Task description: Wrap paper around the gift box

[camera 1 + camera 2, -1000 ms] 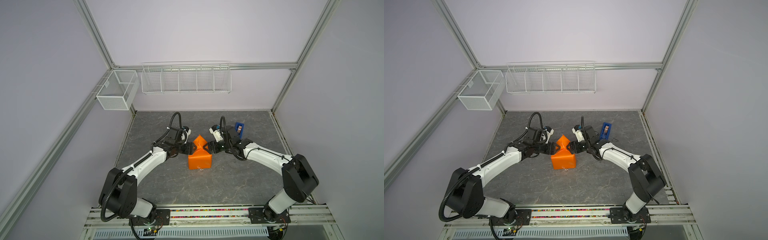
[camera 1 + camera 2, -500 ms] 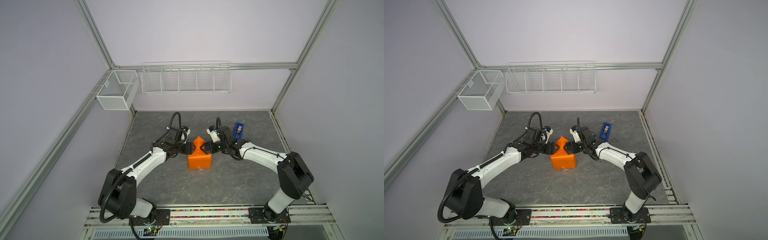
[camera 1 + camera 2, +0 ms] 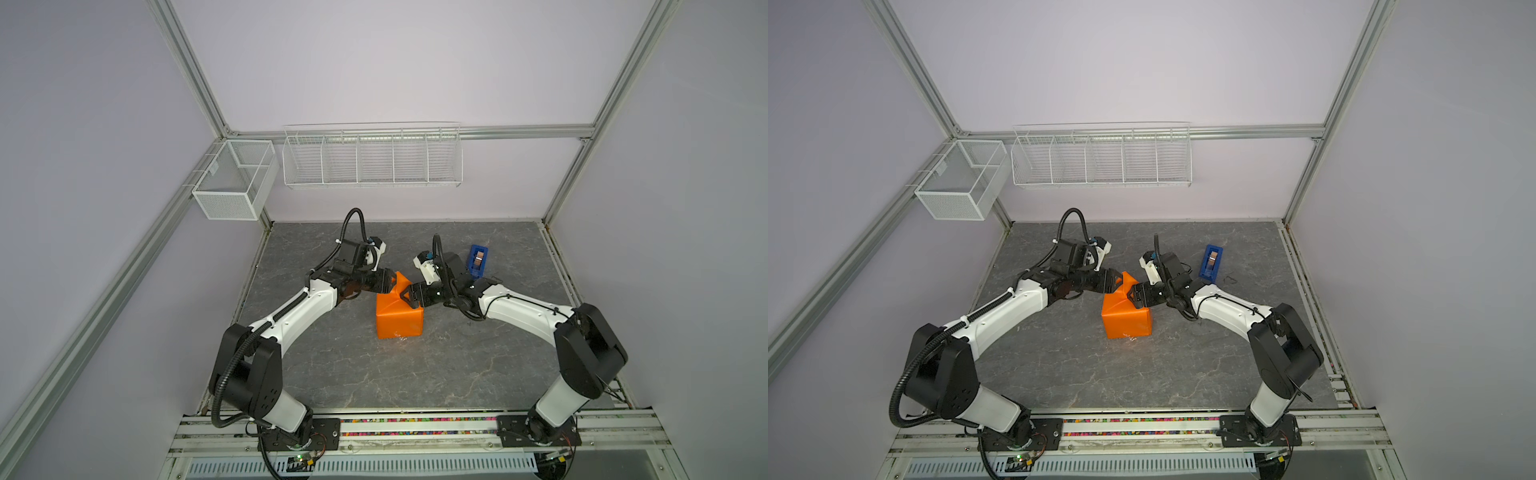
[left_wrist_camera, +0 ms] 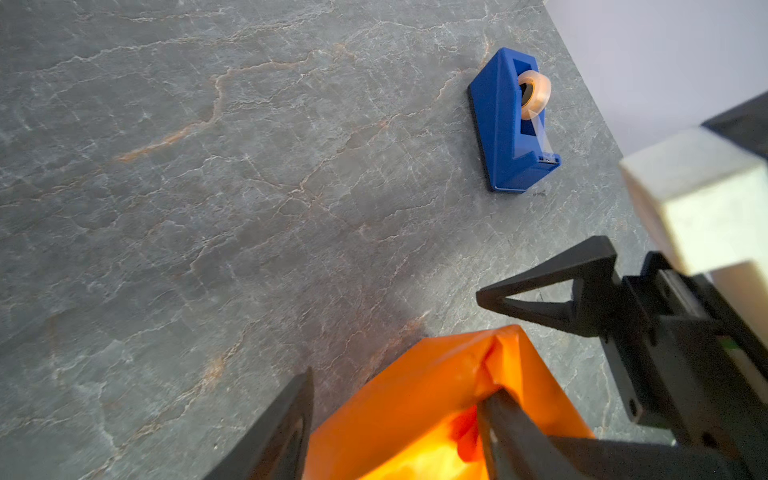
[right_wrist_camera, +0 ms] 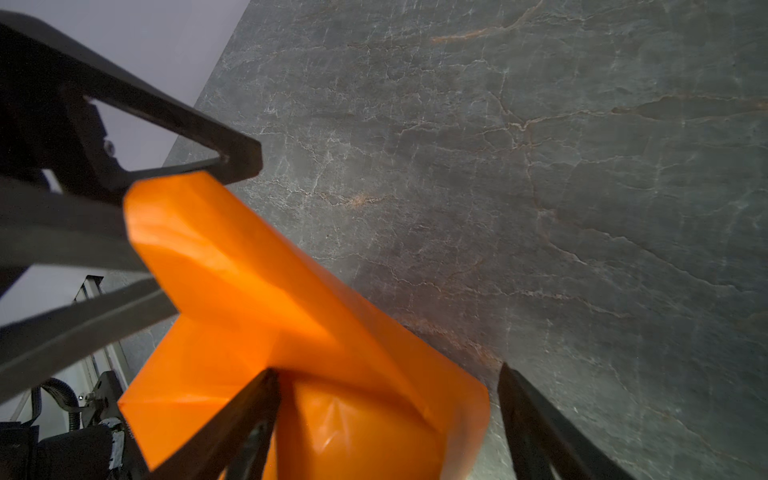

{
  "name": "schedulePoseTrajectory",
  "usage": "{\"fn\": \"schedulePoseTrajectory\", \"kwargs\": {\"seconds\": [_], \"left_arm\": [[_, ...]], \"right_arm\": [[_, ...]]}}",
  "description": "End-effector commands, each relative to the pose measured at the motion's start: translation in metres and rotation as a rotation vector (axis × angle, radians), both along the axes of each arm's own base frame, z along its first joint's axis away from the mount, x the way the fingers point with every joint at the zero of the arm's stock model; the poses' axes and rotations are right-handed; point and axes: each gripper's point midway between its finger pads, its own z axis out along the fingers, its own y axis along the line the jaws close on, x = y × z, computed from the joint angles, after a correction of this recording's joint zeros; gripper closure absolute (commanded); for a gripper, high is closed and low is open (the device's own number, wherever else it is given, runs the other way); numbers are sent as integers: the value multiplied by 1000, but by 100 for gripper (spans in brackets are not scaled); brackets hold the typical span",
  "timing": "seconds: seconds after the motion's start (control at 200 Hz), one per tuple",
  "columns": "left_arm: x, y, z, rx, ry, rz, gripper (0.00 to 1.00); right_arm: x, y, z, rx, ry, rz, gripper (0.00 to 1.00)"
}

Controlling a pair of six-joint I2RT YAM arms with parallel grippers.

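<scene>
Sitting near the ctr of the desk (image 3: pixel 415 374), the paper (image 3: pixel 399 322) forms an orange box-shaped parcel. The gift box is fully hidden under it, so none of it shows. The near side looks folded flat. At the far end a loose flap stands up in a point btwn the two arms. The left gripper (image 3: pixel 390 282) meets that flap from the left. In the left wrist view its fingers (image 4: pixel 286 432) sit either side of the orange fold, one tip pushed into the crease, but can't tell if it's actually pinching. The right gripper (image 3: pixel 406 296) comes in from the right w/ jaws spread wide. The right wrist view shows the flap corner btwn them and a sliver of desk btwn the paper edge & one finger (image 5: pixel 536 419), so it's released, not holding. A blue tape dispenser (image 3: pixel 478 260) stands on the desk just behind the right arm, apart from the parcel. A white wire rack (image 3: pixel 372 160) hangs on the back wall, w/ a mesh bin (image 3: pixel 232 183) on the left rail.
</scene>
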Motion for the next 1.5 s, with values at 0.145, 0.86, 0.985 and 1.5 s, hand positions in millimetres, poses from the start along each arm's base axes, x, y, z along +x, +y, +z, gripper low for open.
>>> {"fn": "schedulePoseTrajectory", "kwargs": {"seconds": [0.145, 0.86, 0.985, 1.5], "left_arm": [[18, -11, 22, -64, -51, -49, 38], [25, -2, 66, -49, -163, -111, 45], [13, -13, 61, -120, -103, -218, 46], [10, -31, 30, -169, 32, -320, 55]], "right_arm": [[-15, -9, -29, -71, 63, 2, 15], [-19, -7, -31, -69, 72, 0, 16], [-19, -8, -30, -69, 69, -3, 16], [-19, -10, -29, -79, 66, -4, 16]]}}
